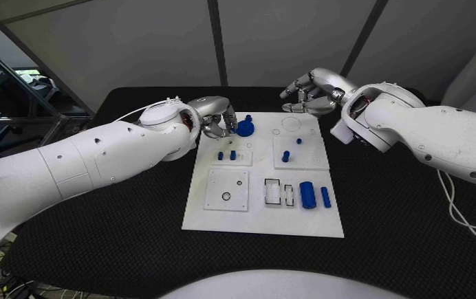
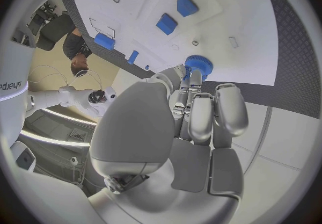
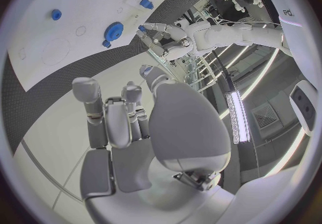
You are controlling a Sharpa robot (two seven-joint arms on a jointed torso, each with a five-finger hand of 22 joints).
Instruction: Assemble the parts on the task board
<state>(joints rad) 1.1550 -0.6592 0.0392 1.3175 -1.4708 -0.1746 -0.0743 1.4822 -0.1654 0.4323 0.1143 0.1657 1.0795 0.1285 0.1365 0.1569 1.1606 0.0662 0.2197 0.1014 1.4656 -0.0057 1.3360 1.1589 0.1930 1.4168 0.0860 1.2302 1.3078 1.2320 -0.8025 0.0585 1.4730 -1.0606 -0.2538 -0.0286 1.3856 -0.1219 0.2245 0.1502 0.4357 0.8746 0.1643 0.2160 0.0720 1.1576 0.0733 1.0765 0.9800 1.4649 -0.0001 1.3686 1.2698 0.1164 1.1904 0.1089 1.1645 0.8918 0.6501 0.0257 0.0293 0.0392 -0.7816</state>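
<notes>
Black table [image 1: 119,244] under grey wall panels, with the white task board [image 1: 263,203] lying in its middle. Head view: left hand [image 1: 217,122] sits at the board's far left corner, fingers right beside a blue gear [image 1: 245,128] that rests just inside the board's edge. Right hand [image 1: 309,93] hovers just beyond the board's far edge, fingers curled in, nothing in them. Two blue cylinders [image 1: 316,195] lie side by side near the board's right edge; small blue pegs [image 1: 226,154] stand nearer its centre. Left wrist view: fingertips [image 2: 187,75] pinch a small blue piece beside the gear [image 2: 198,65]; two blue pegs [image 2: 176,13] stand further in. Right wrist view: right hand [image 3: 127,122] is off the board [image 3: 60,25], fingers drawn together and holding nothing; the gear [image 3: 114,30] shows at the board's edge, close to the left hand [image 3: 155,31].
</notes>
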